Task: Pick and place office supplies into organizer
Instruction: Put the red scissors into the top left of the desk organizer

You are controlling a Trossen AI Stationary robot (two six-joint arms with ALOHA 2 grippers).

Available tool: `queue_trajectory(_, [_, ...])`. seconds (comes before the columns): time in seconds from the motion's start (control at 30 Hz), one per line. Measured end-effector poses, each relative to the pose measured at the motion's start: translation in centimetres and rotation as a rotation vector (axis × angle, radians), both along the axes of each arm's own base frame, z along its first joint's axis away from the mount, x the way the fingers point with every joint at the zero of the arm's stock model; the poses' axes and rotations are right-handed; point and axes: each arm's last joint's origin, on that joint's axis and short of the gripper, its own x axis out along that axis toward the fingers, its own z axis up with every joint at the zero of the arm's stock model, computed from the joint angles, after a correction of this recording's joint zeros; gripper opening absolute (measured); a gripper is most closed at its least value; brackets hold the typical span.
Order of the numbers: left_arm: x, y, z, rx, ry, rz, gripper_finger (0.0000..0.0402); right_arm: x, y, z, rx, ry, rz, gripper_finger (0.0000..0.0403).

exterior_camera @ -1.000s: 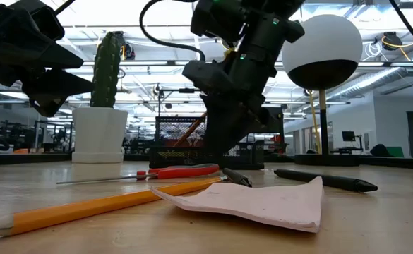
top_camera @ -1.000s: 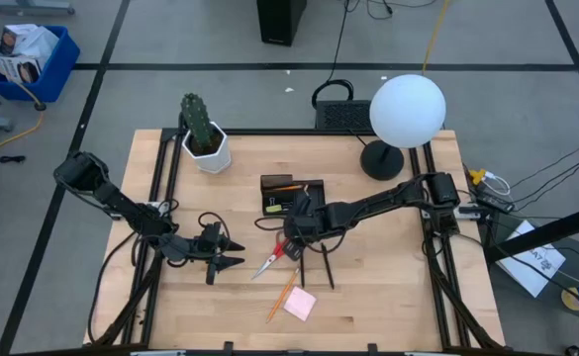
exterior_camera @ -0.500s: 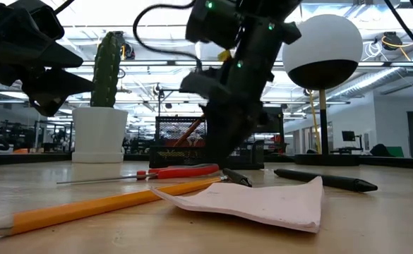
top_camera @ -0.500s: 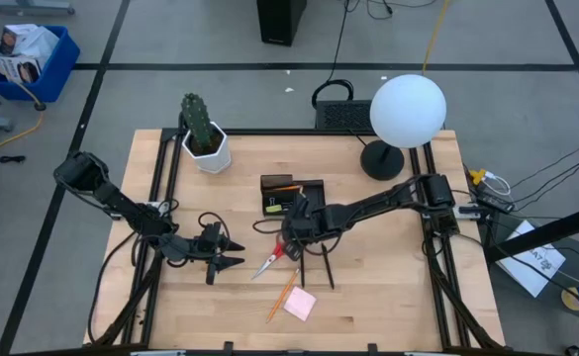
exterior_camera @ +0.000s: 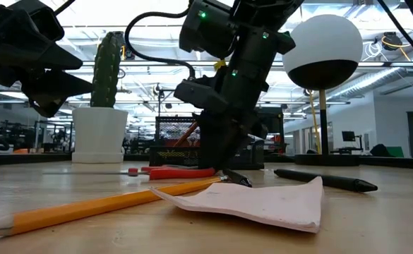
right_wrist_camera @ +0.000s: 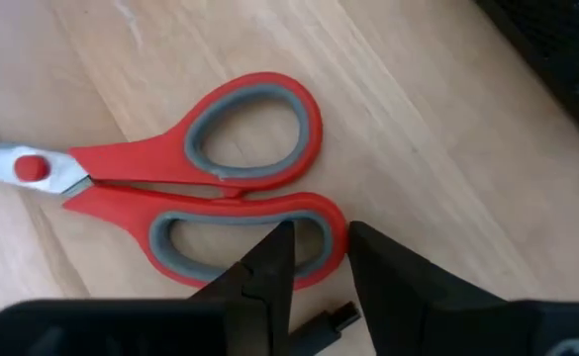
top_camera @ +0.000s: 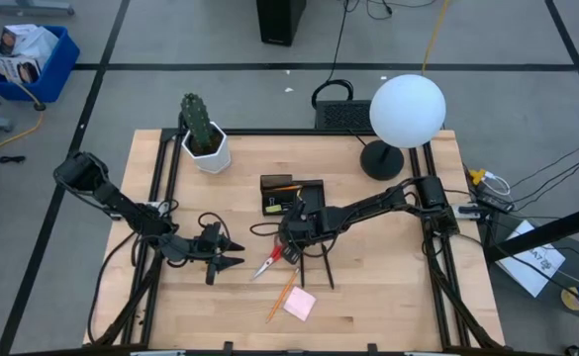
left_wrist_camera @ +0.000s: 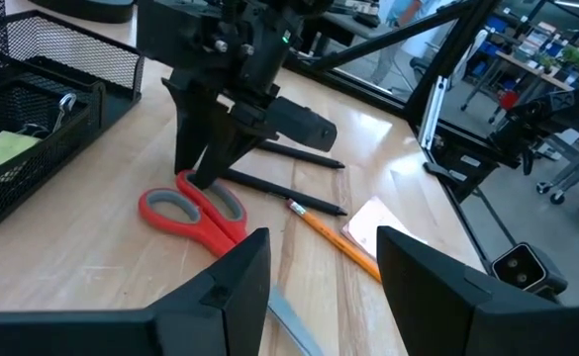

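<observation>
Pale wooden planks make up the table (top_camera: 388,287), with the black mesh organizer (top_camera: 291,194) near its middle. Just in front of it lie the red-handled scissors (top_camera: 272,260), flat on the wood. The right gripper (right_wrist_camera: 314,259) is down at their handles, fingers slightly parted, one tip inside a finger loop and one just outside its rim, not yet clamped. Two black pens (top_camera: 325,263), an orange pencil (top_camera: 282,298) and a pink sticky-note pad (top_camera: 300,304) lie close by. The left gripper (top_camera: 232,253) hovers beside the blades, fingers spread and empty.
</observation>
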Motion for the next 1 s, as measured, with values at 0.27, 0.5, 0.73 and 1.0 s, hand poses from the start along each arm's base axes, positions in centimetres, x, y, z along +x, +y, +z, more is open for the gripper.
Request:
queue_trajectory(0.27, [0.0,0.0,-0.1,0.004,0.010,0.000,0.0189,-0.1,0.2,-0.1,-0.036,0.012,0.039,0.0015])
queue_trajectory(0.5, [0.0,0.0,-0.1,0.012,0.011,-0.002,0.0189,-0.2,1.0,0.5,-0.131,-0.032,0.057,0.0013])
queue_trajectory(0.73, [-0.1,0.1,-0.3,0.022,0.029,-0.002,0.0189,-0.3,2.1,1.5,-0.237,-0.085,0.114,0.0005])
queue_trajectory(1.0, [-0.1,0.1,-0.4,0.028,0.038,-0.001,0.0189,-0.5,2.9,3.0,-0.328,-0.130,0.139,0.0004])
